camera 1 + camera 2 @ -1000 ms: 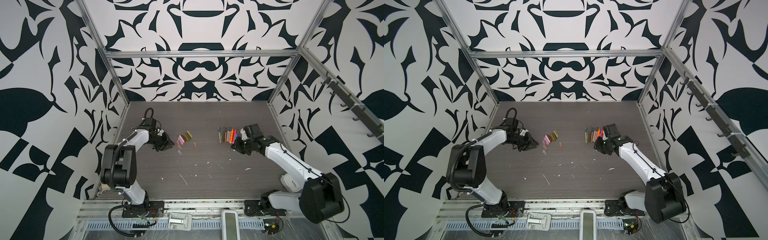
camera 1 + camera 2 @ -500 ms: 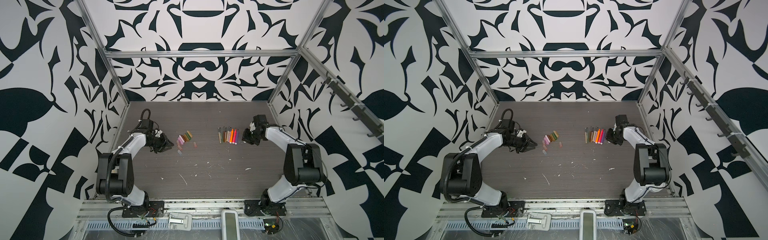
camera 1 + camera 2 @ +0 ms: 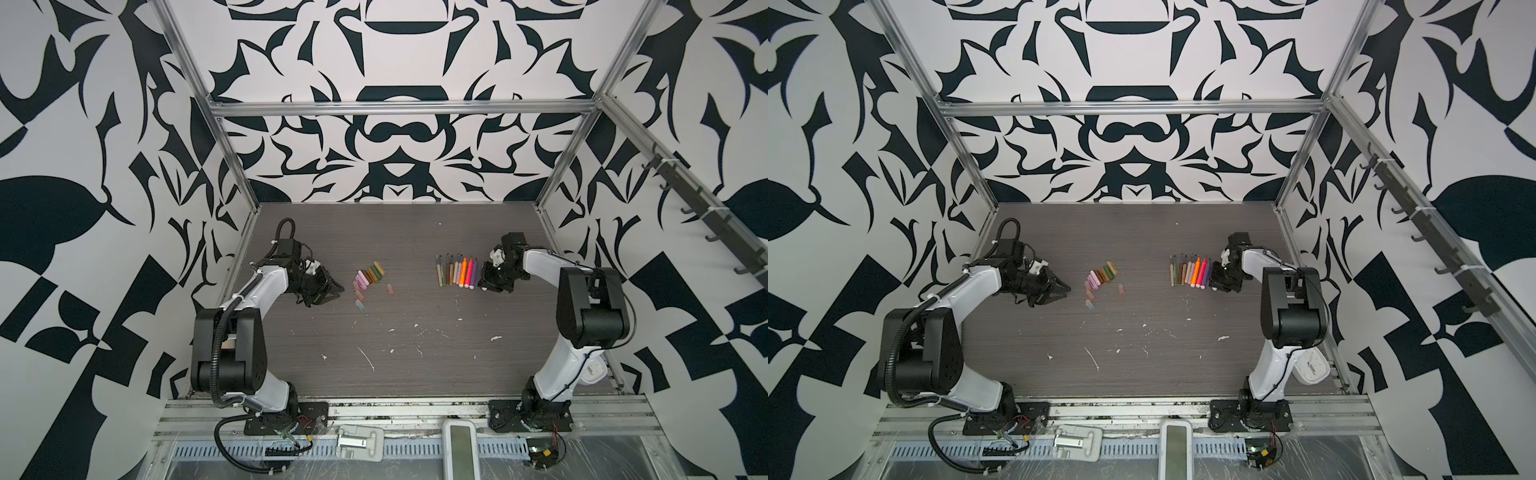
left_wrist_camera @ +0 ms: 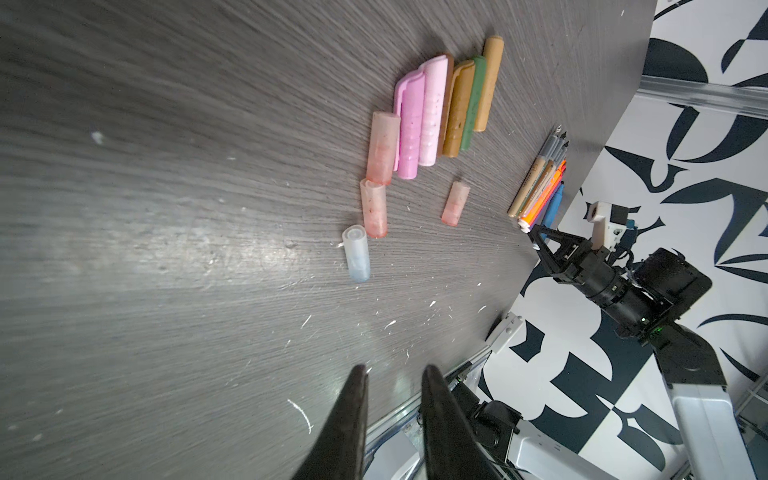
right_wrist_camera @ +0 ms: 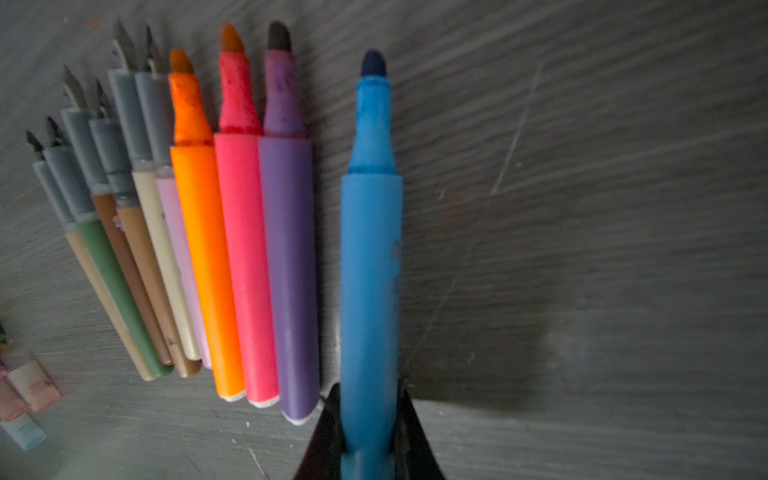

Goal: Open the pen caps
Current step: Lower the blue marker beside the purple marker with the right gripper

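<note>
Blue pen [image 5: 370, 249], tip bare, is pinched at its tail between the nearly closed jaws of my right pincer [image 5: 369, 395]. It lies parallel to the row of pens [image 5: 232, 266], just beside the purple end with a narrow gap. I cannot tell whether it rests on the table yet.

Over the last second that arm has folded back toward the wall, while the pincer stayed close to the row's purple end. Every tip in the row is bare, so I judge this the last pen being laid down.

The caps [image 4: 419, 124] lie well apart from the row, on the side away from the blue pen, a pale blue cap [image 4: 356, 257] among them. My left pincer [image 4: 395, 370] hovers beyond them, jaws slightly parted, empty, unmoved.

The wall frame [image 3: 557, 174] stands near the row on my right arm's side. Open table [image 3: 415, 353] lies nearer me.
</note>
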